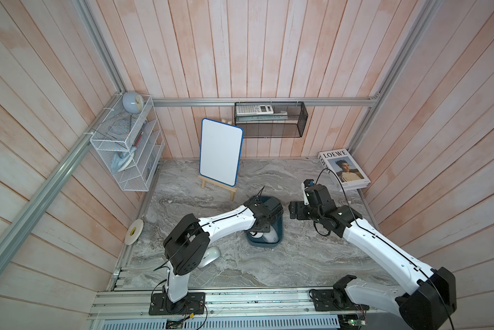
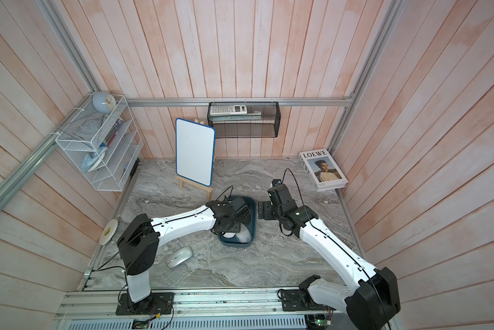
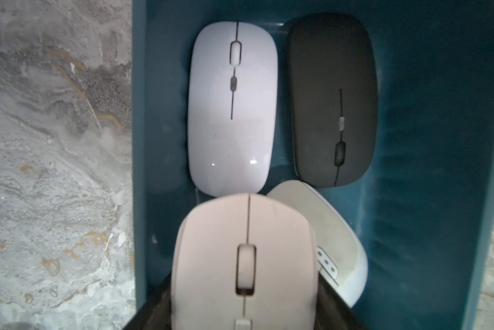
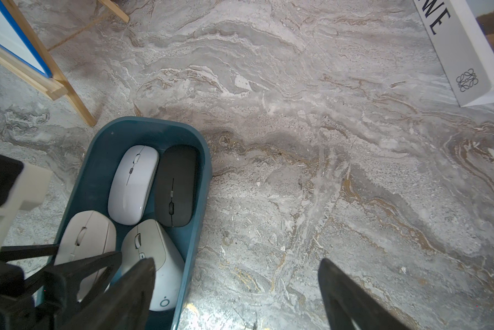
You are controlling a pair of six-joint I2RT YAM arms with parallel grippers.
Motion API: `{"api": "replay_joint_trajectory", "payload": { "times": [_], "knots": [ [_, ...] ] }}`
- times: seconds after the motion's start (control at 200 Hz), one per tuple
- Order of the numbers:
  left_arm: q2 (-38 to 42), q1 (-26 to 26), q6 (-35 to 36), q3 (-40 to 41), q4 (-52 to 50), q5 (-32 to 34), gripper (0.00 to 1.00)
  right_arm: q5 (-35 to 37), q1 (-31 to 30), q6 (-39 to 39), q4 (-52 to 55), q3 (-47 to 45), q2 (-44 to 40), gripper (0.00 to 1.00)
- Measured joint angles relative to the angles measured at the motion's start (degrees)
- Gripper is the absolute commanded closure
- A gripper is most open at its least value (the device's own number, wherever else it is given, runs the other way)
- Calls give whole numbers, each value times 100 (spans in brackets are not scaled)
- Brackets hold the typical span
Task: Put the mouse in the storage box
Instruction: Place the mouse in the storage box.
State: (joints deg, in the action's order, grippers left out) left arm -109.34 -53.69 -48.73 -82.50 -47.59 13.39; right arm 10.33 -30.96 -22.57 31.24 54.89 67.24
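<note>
The left gripper (image 3: 244, 280) is clamped on the beige mouse (image 3: 211, 243), holding it inside the storage box (image 3: 425, 143) directly beneath. Just past its fingertips lie a white mouse (image 3: 231, 108) and a black mouse (image 3: 331, 100). The right gripper (image 4: 237, 260) hangs spread and empty, with the box just beside it.

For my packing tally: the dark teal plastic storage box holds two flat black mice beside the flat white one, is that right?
No: the dark teal plastic storage box holds one flat black mouse beside the flat white mouse, per the right wrist view.
</note>
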Motion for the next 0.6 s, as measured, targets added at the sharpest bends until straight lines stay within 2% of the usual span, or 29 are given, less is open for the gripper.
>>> {"api": "replay_joint_trajectory", "payload": {
  "times": [0.32,0.455,0.595],
  "knots": [
    [-52,-31,-2,7,-17,-2,29,-37,0,-15,0,0,15,7],
    [-79,-35,90,-46,-129,20,17,-37,0,-13,0,0,20,7],
    [-107,-35,122,-153,-201,52,15,-37,4,-13,0,0,22,7]
  ]
}}
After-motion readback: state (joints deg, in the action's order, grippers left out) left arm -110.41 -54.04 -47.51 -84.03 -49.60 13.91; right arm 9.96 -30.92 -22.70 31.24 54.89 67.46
